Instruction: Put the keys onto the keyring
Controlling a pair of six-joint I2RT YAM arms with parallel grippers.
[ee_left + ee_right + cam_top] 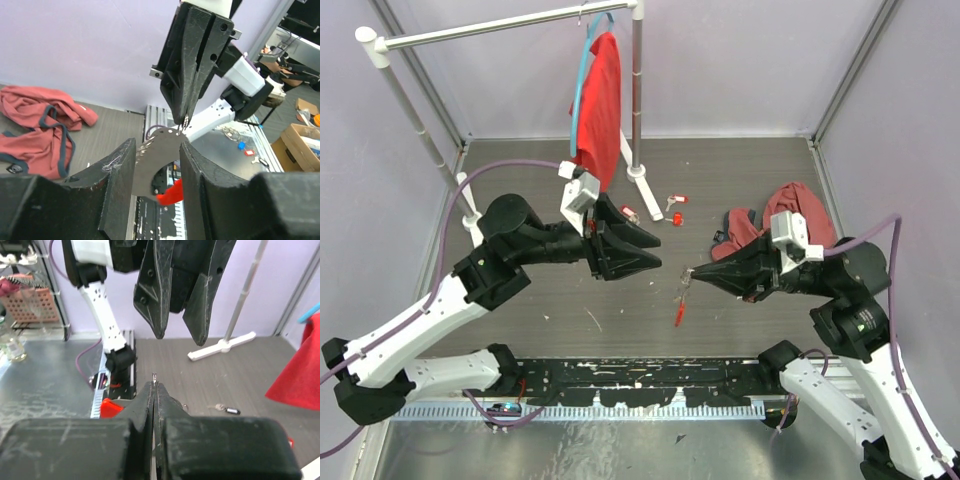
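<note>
Right gripper [692, 272]: its fingers are pressing together and pinching the chain [186, 120] of the one keyring [680, 312]. The keyring is hanging below the fingertips, between the two grippers, with its red piece dangling lowest.

Left gripper [659, 252]: its fingers [112, 175] are standing apart just short of a flat grey metal piece [155, 162] that is hanging from the chain. They are not touching it.

Three red-tagged keys [672, 204] are lying on the table [570, 300] beyond the grippers, near the rack foot [645, 185]. One dark-tagged key [225, 410] is showing in the right wrist view.
</note>
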